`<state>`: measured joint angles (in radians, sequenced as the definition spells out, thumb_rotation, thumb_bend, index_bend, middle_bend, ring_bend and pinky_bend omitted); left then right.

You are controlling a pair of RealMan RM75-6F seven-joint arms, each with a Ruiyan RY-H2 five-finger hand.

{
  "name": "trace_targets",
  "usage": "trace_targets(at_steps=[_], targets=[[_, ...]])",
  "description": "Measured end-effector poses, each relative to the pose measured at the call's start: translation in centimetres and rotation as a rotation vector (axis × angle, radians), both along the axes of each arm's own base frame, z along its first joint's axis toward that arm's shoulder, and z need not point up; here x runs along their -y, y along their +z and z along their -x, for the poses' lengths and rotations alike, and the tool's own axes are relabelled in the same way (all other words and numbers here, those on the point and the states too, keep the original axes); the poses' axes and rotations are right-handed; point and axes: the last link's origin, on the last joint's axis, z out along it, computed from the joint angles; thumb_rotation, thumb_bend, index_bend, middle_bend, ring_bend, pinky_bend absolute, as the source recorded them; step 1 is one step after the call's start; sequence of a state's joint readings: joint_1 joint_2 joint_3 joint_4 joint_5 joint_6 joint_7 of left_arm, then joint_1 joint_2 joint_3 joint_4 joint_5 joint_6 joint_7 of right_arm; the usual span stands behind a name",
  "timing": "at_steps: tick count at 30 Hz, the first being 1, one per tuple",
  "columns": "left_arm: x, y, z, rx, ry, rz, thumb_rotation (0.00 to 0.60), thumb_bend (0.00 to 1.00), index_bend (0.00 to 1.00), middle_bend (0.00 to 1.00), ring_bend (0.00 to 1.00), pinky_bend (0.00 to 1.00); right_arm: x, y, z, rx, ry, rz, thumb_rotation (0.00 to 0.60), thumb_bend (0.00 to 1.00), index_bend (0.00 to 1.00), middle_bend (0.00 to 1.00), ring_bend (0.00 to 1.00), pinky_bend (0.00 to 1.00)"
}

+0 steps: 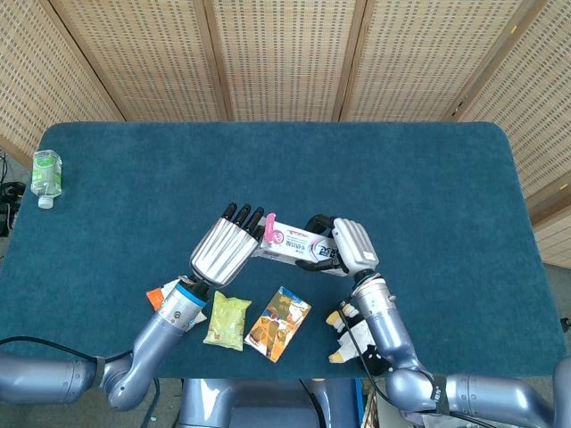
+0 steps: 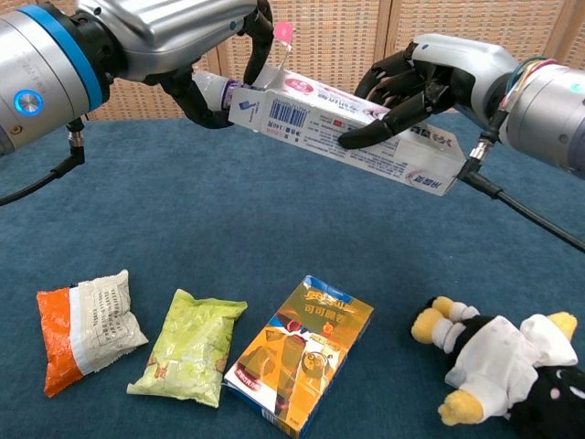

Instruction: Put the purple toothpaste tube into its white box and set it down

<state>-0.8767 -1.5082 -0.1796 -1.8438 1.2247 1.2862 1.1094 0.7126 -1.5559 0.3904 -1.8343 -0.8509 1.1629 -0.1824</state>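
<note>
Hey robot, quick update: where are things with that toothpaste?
Right hand holds white box in the air. Left hand pushing purple toothpaste tube in at open end. Nothing blocking.

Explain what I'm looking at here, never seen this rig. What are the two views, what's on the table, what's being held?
It is a two-armed robot with human-like hands, steered by a person. One picture looks down from its head, the other looks forward from its chest; both show the same moment.

The right hand holds a long white box in the air, tilted. The left hand is at the box's open end, where a purple toothpaste tube sticks out, partly inside.

On the blue table lie an orange and white packet, a green snack bag, an orange box and a plush penguin toy. A small bottle lies at the far left edge.
</note>
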Motion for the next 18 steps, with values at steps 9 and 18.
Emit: trace_targets(at_steps=[9, 18], targets=[[-0.4, 0.5, 0.6, -0.023, -0.002, -0.04, 0.6, 0.24, 0.25, 0.01, 0.01, 0.06, 0.3, 0.4, 0.5, 0.087, -0.056, -0.003, 0.6, 0.04, 0.6, 0.53, 0.42, 0.47], [-0.6, 0.9, 0.3, -0.026, -0.016, -0.061, 0.6, 0.24, 0.22, 0.0, 0.0, 0.05, 0.5, 0.7, 1.4, 0.271, -0.155, -0.031, 0.6, 0.04, 0.6, 0.54, 0.42, 0.47]])
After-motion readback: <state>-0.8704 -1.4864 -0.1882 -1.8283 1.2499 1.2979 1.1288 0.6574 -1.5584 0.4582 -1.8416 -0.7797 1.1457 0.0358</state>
